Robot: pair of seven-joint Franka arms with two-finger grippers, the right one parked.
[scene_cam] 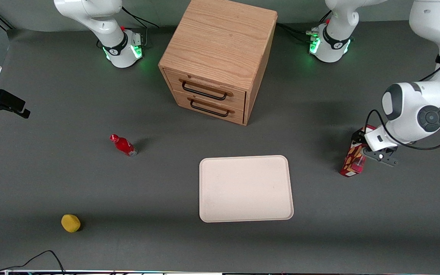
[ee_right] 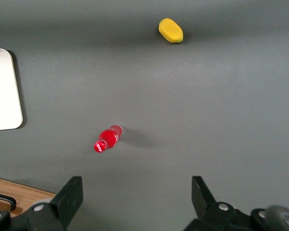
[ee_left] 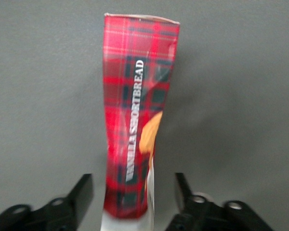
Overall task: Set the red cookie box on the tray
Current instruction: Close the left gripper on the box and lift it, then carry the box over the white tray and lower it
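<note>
The red cookie box [scene_cam: 353,162] is a long tartan carton with tan cookie pictures. It stands on end on the table at the working arm's end, well apart from the tray [scene_cam: 246,188]. My gripper [scene_cam: 360,148] is at the box's upper end. In the left wrist view the gripper [ee_left: 133,177] is open, and the red cookie box [ee_left: 137,110] runs between the two fingers [ee_left: 84,190] with a gap on each side. The cream tray lies flat and bare in front of the cabinet, nearer the front camera.
A wooden two-drawer cabinet [scene_cam: 220,57] stands at the table's middle back. A small red bottle [scene_cam: 123,145] and a yellow rounded object [scene_cam: 70,223] lie toward the parked arm's end. A black cable [scene_cam: 44,256] runs along the near edge.
</note>
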